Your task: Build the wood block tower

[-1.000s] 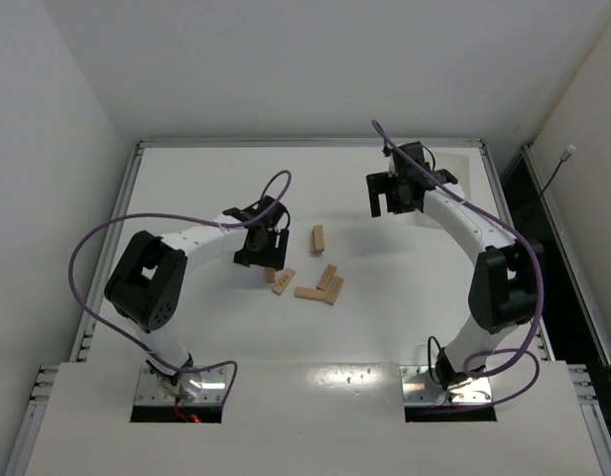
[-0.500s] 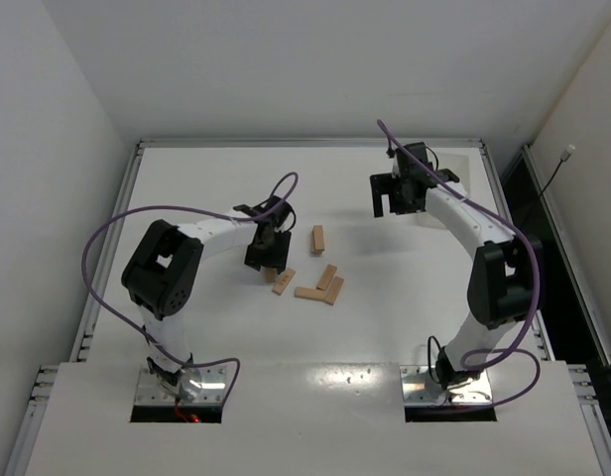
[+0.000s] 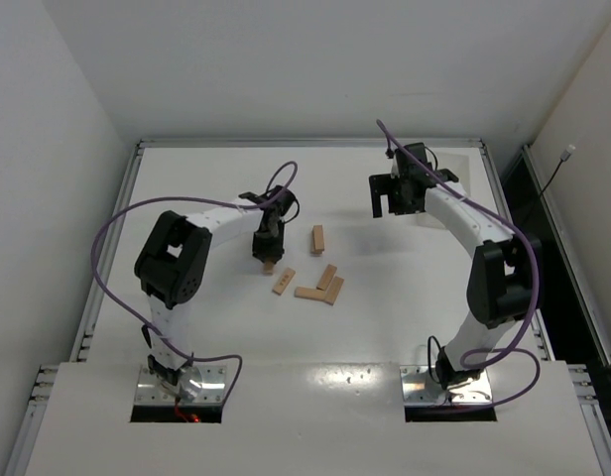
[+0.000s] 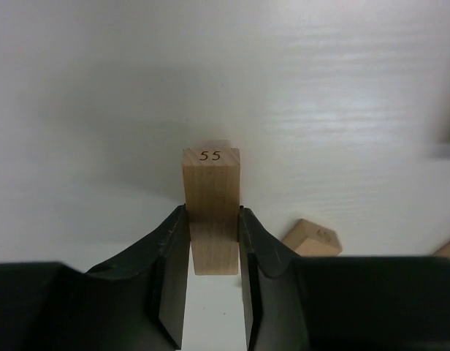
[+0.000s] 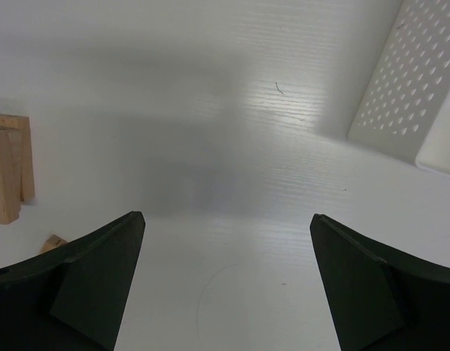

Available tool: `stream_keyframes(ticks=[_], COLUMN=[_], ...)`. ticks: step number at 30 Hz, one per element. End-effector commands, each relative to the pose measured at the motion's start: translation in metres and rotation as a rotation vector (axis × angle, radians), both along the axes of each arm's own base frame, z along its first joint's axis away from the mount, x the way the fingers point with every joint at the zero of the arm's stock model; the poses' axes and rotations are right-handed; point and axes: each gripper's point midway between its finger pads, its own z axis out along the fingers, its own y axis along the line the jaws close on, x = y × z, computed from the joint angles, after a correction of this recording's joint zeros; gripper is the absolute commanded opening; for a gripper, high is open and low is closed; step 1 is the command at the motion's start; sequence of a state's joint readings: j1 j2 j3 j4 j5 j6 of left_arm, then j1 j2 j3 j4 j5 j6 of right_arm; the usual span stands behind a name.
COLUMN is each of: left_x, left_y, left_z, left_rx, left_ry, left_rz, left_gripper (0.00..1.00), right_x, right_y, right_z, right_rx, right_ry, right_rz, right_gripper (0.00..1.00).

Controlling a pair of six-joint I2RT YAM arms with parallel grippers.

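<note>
We clamp a wood block (image 4: pixel 211 179) marked 55 in our left tool (image 4: pixel 212 219); our right tool (image 5: pixel 226 219) hangs wide at its two o'clock.

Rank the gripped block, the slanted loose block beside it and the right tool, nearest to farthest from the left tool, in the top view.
1. Gripped block, clamped inside the left tool.
2. Slanted block, just right of it, toward the bases.
3. Right tool, far right, open.

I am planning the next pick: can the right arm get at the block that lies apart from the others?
Probably yes: the right gripper is open, and only bare table lies between it and the lone block.
</note>
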State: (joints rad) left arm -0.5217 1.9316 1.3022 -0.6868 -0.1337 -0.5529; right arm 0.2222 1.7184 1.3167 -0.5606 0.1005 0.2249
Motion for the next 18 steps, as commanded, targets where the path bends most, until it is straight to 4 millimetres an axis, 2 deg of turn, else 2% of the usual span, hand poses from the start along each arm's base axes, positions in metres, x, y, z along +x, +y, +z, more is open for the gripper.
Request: stream_keyframes(ticks=[1,2,5,6,9,10,14,16,18], left_x=[0.027,0.039,0.046,0.052,0.050,0.052,0.055,0.054,0.054], left_y=[-0.007,-0.016,-0.030,-0.035,-0.050,-0.056,-0.074,-0.081,-0.094], left_z=[0.031,0.045,0.067,0.079,0.087,0.096,0.108,0.101,0.102], left_rx=[-0.034,-0.062,-0.127,-0.152,-0.179,-0.193,-0.219,-0.208,-0.217], left_ry=[-0.055,-0.082,-0.091,-0.106,-0.103,-0.117,-0.148,-0.139,-0.147], left_rz=[0.091,0.088,0.108,0.103,0.098,0.098,0.090,0.087,0.064], left_gripper=[0.00,0.00,0.00,0.00,0.00,0.00,0.00,0.00,0.00], right_x=[0.003,0.002,0.002,0.004,0.003,0.003,0.003,0.003,0.002], right_y=[0.005,0.008,0.010,0.013,0.016,0.016,0.018,0.018,0.020], right_z=[0.001,0.001,-0.005,-0.001,-0.001,-0.001,0.003,0.003,0.003], right_rx=[0.022,0.022,0.026,0.036,0.057,0.057,0.051,0.051,0.043], right_ry=[-0.008,-0.008,0.014,0.005,0.010,0.010,-0.003,-0.003,-0.005], right_rz=[-0.008,0.001,0.007,0.013,0.017,0.017,0.020,0.020,0.023], right_gripper=[0.94,0.94,0.94,0.94,0.94,0.94,0.94,0.94,0.94])
